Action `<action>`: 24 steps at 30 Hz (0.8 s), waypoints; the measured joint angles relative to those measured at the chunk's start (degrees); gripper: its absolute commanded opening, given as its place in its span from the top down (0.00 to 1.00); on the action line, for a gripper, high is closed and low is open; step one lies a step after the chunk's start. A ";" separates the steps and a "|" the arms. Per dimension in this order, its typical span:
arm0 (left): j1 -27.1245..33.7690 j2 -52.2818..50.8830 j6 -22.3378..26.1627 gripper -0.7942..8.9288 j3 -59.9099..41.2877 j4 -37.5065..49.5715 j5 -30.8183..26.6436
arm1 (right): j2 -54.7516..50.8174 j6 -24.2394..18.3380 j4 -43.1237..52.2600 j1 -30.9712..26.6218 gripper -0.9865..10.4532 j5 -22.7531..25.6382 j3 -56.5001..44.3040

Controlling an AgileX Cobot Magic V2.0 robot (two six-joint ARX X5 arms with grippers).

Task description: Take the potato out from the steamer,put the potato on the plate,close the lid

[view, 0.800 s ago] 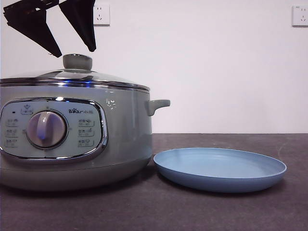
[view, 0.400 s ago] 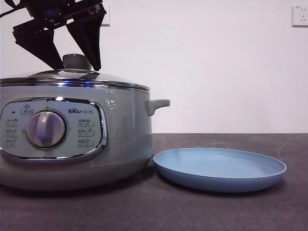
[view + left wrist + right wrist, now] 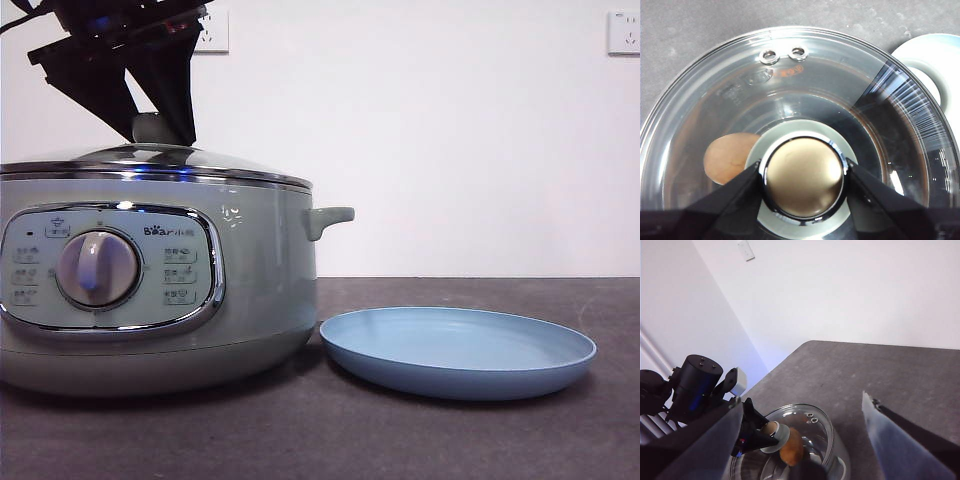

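Left gripper jaws stood on both sides of the domed glass lid's round knob, touching it. You saw the orange-brown potato beneath, inside the pale-green steamer. An off-centre grasp could let it slip.

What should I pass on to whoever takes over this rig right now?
Left tool: down at the lid's knob, one jaw on each side, closed on it; the lid is not lifted.
Right tool: open, waiting high above the table, holding nothing.
Potato: inside the steamer, seen through the glass.
Plate: on the table beside the steamer, on its handle side, nothing on it.
Done: only the reach to the knob and the grip on it.
Left: lift off the lid, take out the potato, put it on the plate, close the lid.
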 measured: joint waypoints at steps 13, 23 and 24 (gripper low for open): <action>0.00 -0.44 0.57 0.93 3.69 -0.59 0.00 | 0.00 0.00 -3.58 0.00 0.56 -0.11 0.00; 0.00 -7.10 2.14 0.93 18.27 -1.57 0.00 | 0.00 0.00 -2.64 1.68 0.56 -0.72 0.00; 0.00 -8.07 2.16 0.93 18.60 -1.57 0.00 | 0.02 0.02 -1.73 2.08 0.57 -1.22 0.00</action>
